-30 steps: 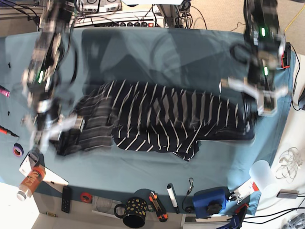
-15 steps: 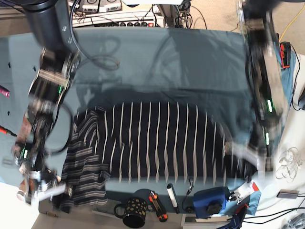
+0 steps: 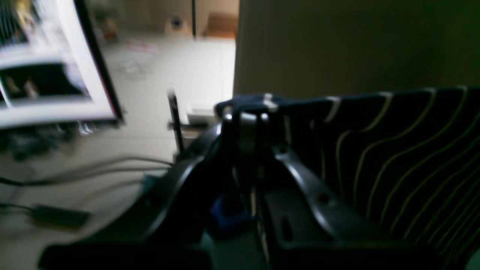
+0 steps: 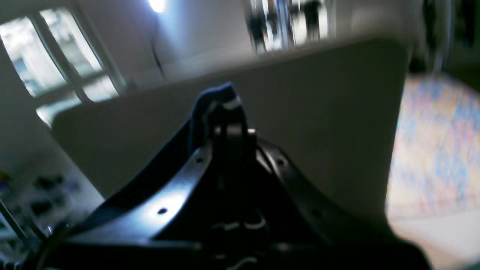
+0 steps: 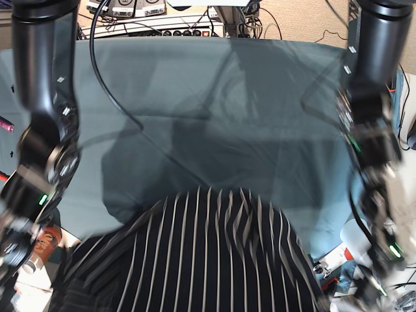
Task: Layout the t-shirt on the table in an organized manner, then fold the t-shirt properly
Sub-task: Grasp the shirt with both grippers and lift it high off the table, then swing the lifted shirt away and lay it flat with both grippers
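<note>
Base: t-shirt point(image 5: 195, 257) now lifted off table point(image 5: 214, 97); both hands clamped on fabric.

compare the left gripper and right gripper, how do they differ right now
In its wrist view the left gripper shows a broad striped sheet of the t-shirt stretching beside it; the right gripper shows only a small dark bunch at its tip. The left's backdrop is floor; the right's is windows. Both are shut on the t-shirt.

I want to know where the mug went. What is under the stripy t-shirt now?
The t-shirt, shut in both claws, hangs over the near edge of the table. Teal cloth shows beyond it. Whatever lies beneath, mug or not, is covered and cannot be seen.
</note>
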You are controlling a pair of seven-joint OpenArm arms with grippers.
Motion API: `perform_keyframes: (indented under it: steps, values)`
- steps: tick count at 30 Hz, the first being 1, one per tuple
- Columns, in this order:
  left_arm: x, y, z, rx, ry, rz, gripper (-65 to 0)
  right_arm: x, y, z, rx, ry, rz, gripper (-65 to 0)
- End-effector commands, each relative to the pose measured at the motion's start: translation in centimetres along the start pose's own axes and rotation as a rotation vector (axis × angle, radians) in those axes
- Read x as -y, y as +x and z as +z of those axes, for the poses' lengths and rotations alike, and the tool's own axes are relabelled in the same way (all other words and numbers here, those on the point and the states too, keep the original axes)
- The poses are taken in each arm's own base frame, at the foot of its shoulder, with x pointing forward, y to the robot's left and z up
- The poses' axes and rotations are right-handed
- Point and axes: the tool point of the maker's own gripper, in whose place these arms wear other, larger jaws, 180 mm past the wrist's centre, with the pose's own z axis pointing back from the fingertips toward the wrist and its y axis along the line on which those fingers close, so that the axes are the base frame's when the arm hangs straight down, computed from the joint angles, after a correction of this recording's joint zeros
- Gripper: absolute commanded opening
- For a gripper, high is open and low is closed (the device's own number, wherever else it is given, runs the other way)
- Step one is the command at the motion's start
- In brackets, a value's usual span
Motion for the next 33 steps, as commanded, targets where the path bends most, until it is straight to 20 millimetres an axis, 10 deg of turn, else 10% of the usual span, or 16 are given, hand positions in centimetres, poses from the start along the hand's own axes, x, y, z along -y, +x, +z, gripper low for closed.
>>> perform_keyframes:
  steps: [1, 8, 18, 25, 33]
  values:
    - [0.1, 4.1, 0.2, 0.074, -0.008, -0.004, -65.0, 0.2, 2.8, 0.4, 0.057, 0.001, 0.010, -65.0]
    - [1.2, 5.1, 0.9, -0.073, -0.117, 0.036, -65.0, -1.2, 1.1, 0.6, -0.044, 0.090, -0.086, -65.0]
    - [0.7, 0.9, 3.0, -0.297, -0.189, 0.022, -65.0, -3.8, -2.9, 2.6, -0.320, 0.252, -0.095, -65.0]
    - [0.8, -4.4, 5.6, -0.390, -0.208, -0.032, -65.0, -4.0, -4.1, 3.2, -0.398, 0.263, -0.067, -65.0]
    - [1.5, -11.0, 9.6, -0.487, -0.213, -0.088, -65.0, -2.4, -11.4, 6.2, -0.521, 0.205, 0.005, -65.0]
